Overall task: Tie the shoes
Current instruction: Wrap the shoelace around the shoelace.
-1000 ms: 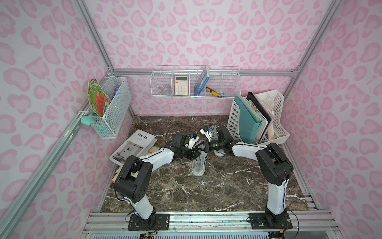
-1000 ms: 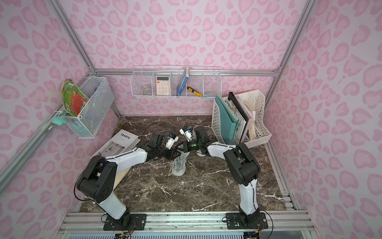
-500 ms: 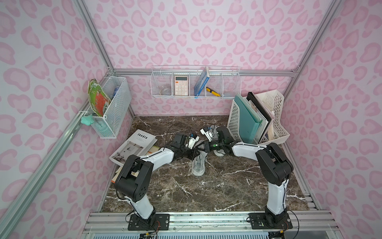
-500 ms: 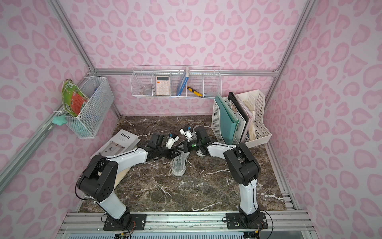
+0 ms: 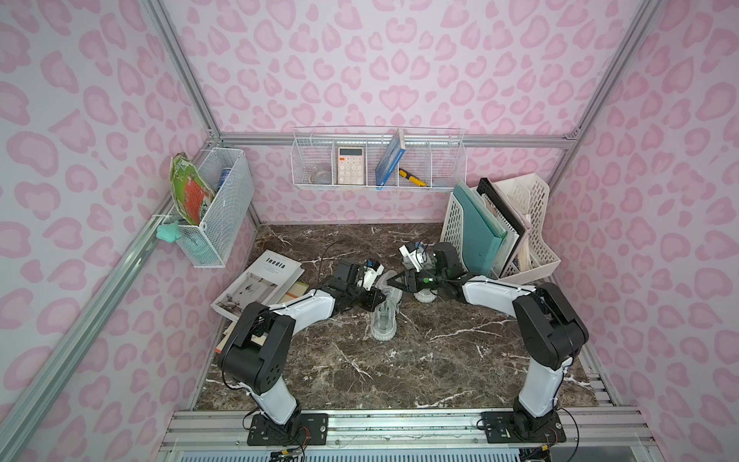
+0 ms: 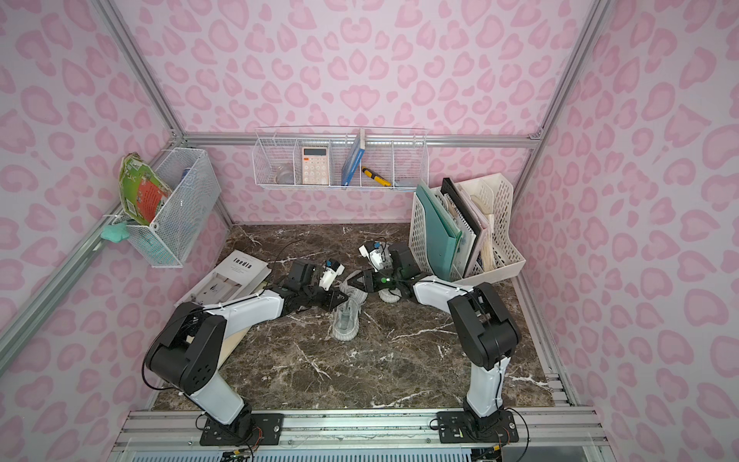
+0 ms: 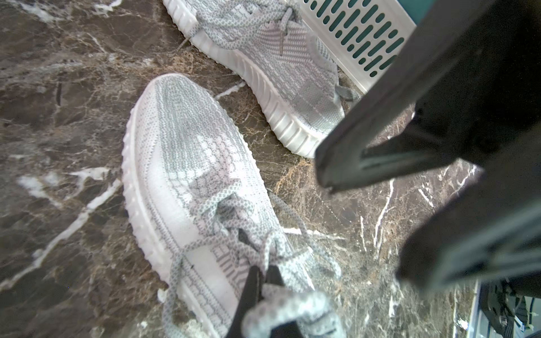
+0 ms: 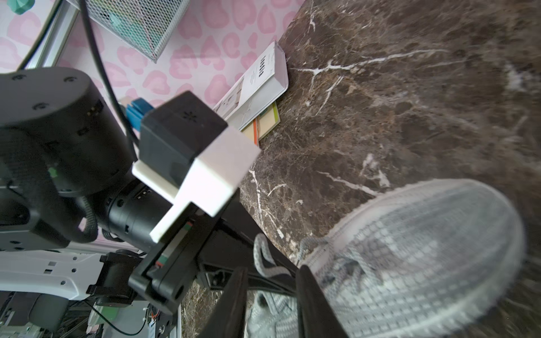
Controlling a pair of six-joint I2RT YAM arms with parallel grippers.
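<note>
Opened since a second ago: right claw [image 8: 273,270], jaws apart, lace loop just ahead. Arms stretched low, wrists meeting over near shoe [image 5: 384,324] mid-table. Grey knit uppers, ribbed pale soles, speckled lace [image 7: 292,304]. Left claw [image 7: 263,270] pinched together on lace. Second shoe [image 5: 424,296] behind, beside rack [image 5: 452,224].

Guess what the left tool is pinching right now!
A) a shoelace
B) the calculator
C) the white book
A: in the left wrist view, the left tool is closed on a grey-white shoelace of the shoe just below it.
</note>
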